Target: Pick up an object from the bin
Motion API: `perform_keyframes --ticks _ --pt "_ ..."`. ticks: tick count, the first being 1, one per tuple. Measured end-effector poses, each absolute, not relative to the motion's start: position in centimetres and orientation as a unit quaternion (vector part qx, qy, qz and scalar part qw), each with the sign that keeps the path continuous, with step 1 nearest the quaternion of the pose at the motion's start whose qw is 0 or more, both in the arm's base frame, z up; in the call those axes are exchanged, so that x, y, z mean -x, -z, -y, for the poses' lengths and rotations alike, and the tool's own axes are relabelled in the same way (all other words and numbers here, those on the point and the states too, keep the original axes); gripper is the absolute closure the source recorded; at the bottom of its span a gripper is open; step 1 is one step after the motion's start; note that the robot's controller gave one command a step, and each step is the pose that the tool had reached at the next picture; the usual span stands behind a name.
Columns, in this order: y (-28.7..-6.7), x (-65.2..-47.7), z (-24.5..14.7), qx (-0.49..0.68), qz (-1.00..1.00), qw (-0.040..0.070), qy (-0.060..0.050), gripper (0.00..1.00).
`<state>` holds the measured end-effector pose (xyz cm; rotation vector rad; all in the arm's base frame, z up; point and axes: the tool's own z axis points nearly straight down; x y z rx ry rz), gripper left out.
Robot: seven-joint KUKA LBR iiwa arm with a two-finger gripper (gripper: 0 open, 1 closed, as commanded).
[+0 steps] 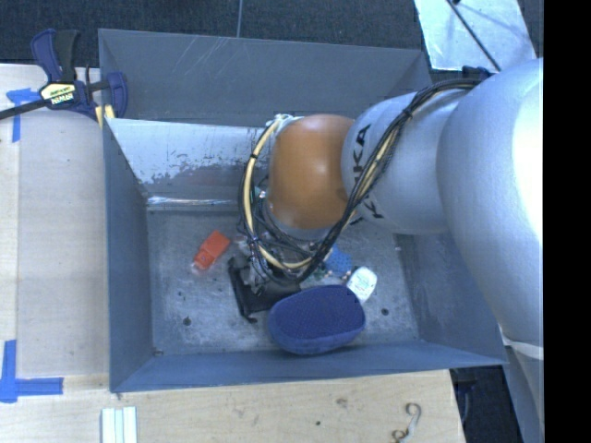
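My gripper [247,295] hangs low in the middle of the bin, its black body and fingers showing beneath the orange cover. Just right of it, against the near wall, lies a dark blue oval pad-like thing [316,321]. A small orange block with a pale end [211,251] lies on the floor a little to the gripper's left. Behind the blue oval, a white round piece [362,283] and a small blue piece [338,262] rest on the floor, partly hidden by the arm.
The arm comes in from the right and covers the bin's right half and much of its middle. Bare grey floor shows along the left side and front left corner. Sloped walls rise on all sides.
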<state>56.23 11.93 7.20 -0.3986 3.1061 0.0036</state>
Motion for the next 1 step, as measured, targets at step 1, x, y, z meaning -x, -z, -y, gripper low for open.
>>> perform_keyframes --ticks 1 --pt "-20.37 -53.51 -12.77 0.165 -0.986 0.006 -0.001 1.0"
